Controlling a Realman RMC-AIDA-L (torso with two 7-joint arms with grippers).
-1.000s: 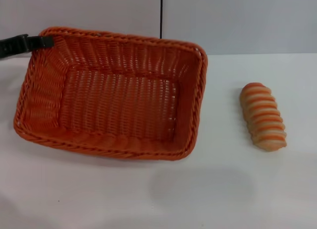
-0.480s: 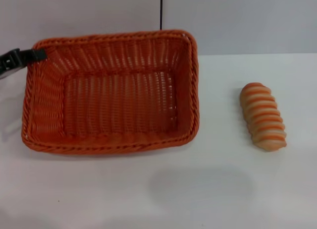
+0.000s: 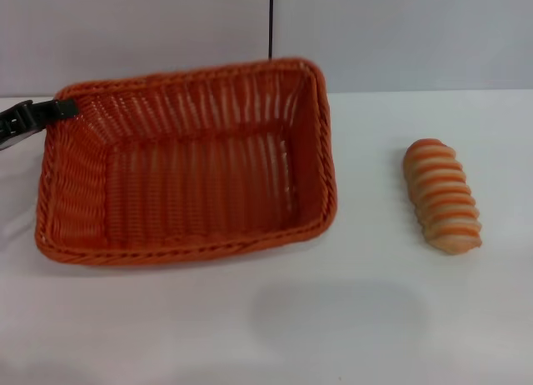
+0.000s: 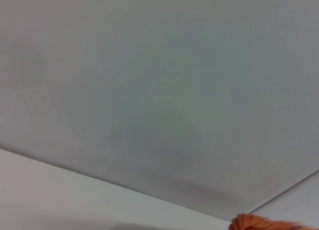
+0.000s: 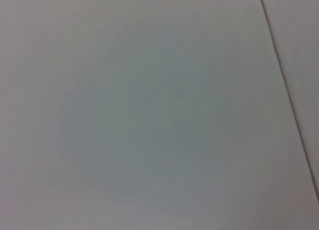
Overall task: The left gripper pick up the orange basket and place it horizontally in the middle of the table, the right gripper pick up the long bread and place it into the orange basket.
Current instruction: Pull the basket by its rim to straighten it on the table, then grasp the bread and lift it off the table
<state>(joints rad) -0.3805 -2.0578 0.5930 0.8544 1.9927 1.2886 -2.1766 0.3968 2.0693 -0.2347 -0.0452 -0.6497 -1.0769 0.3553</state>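
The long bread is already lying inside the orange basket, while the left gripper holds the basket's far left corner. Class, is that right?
Not quite. In the head view the long bread lies on the table, apart from the orange basket and on its right, not inside it. The rest stands: the left gripper is at the basket's far left corner, gripping its rim.

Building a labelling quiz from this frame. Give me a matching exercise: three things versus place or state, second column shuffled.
Column one:
1. left gripper
2. orange basket
3. long bread

Column two:
A. lies alone on the table, right of the basket
B. at the basket's far left corner rim
C. empty, far rim raised

Pairs: 1-B, 2-C, 3-A
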